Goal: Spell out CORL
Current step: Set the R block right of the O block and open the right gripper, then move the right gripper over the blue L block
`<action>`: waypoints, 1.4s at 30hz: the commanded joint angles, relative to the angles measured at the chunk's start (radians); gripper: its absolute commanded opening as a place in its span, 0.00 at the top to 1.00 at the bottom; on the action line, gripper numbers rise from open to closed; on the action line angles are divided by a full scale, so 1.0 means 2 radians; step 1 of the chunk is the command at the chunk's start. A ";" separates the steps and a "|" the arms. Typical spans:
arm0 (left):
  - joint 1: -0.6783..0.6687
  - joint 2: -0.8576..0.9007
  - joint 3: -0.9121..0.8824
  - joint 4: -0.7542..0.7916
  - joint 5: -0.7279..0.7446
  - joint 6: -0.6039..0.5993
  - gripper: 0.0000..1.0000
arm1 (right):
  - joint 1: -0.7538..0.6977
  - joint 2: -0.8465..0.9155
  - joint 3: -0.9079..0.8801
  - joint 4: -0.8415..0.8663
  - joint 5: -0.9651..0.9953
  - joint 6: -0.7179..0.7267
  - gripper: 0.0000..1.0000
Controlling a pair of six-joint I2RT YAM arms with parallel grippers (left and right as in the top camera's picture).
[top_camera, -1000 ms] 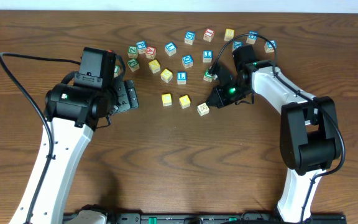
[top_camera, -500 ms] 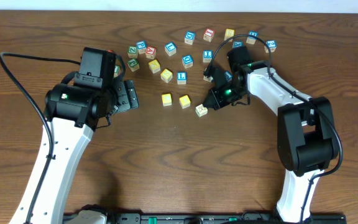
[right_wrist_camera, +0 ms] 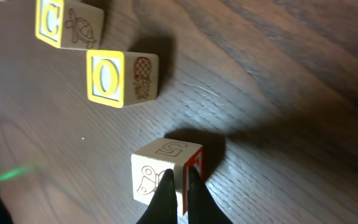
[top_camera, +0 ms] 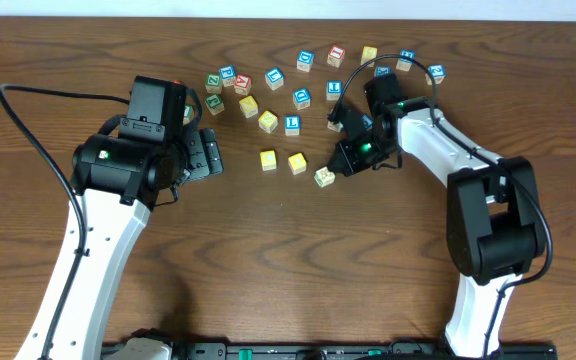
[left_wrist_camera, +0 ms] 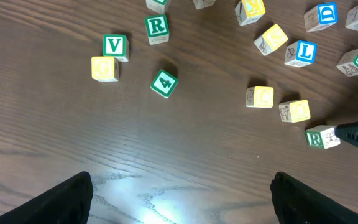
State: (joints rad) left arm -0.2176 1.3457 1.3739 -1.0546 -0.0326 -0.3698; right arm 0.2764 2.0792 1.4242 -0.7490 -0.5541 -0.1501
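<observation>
A yellow C block point(top_camera: 268, 159) and a yellow O block point(top_camera: 297, 162) lie side by side mid-table. A cream block showing a green R point(left_wrist_camera: 321, 137) sits just right of them point(top_camera: 324, 178). My right gripper point(top_camera: 337, 167) is shut, and its tips point(right_wrist_camera: 179, 180) touch that block's point(right_wrist_camera: 160, 165) near corner without holding it. A blue L block point(top_camera: 292, 124) lies behind the row and also shows in the left wrist view point(left_wrist_camera: 301, 53). My left gripper point(top_camera: 208, 153) is open and empty, and its fingers hover over bare wood point(left_wrist_camera: 182, 202).
Several other letter blocks are scattered along the back, from a cluster at the left point(top_camera: 226, 82) to blue ones at the right point(top_camera: 435, 72). A second green R block point(left_wrist_camera: 157, 27) and a V block point(left_wrist_camera: 115, 46) lie near the left arm.
My right gripper moved slightly left and nudged the R block a little toward the O block. The left arm has not moved.
</observation>
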 commanded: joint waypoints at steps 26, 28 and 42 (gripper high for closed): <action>0.003 0.003 0.008 0.001 -0.006 -0.004 0.10 | -0.006 -0.002 0.138 -0.086 0.109 0.024 0.76; 0.003 0.003 0.008 0.004 -0.013 -0.004 0.10 | 0.004 -0.002 0.167 -0.084 0.110 0.026 0.62; 0.025 0.003 0.008 0.002 -0.125 -0.002 0.09 | 0.100 0.023 0.186 0.072 0.250 0.195 0.47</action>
State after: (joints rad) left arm -0.1974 1.3457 1.3739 -1.0454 -0.2153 -0.3695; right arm 0.4633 2.0819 1.7866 -0.6228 -0.1570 0.1223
